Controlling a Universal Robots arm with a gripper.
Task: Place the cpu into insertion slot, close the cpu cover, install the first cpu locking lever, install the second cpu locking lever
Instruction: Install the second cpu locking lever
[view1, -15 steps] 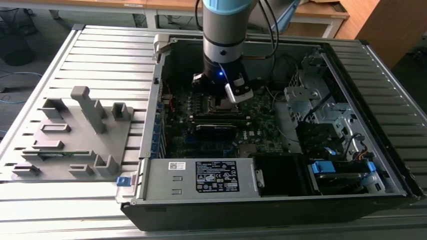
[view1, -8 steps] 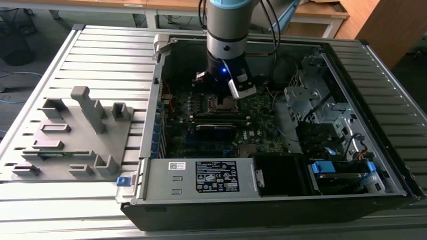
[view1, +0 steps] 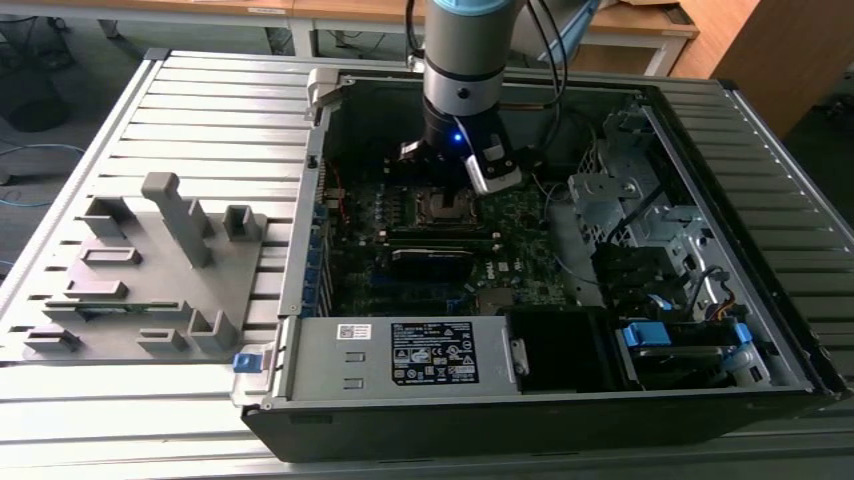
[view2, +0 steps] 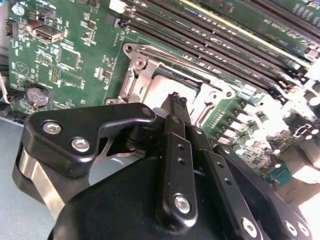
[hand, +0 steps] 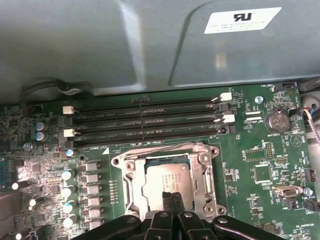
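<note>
The cpu (hand: 167, 177) lies flat in the insertion slot (view1: 443, 208) on the green motherboard, its grey top showing through the square cut-out. The silver cpu cover (hand: 133, 184) is down around it and also shows in the second wrist view (view2: 142, 82). My gripper (hand: 172, 196) hovers just over the cpu. Its black fingers (view2: 176, 107) are pressed together with nothing between them. In the exterior view the arm stands upright over the socket, near the case's far wall. How the thin locking levers along the socket sit I cannot tell.
Long black memory slots (hand: 150, 120) run beside the socket, under the grey case wall (hand: 150, 45). A power supply box (view1: 400, 355) fills the case's near side and drive bays (view1: 654, 335) its right. A grey fixture tray (view1: 147, 270) lies outside on the exterior view's left.
</note>
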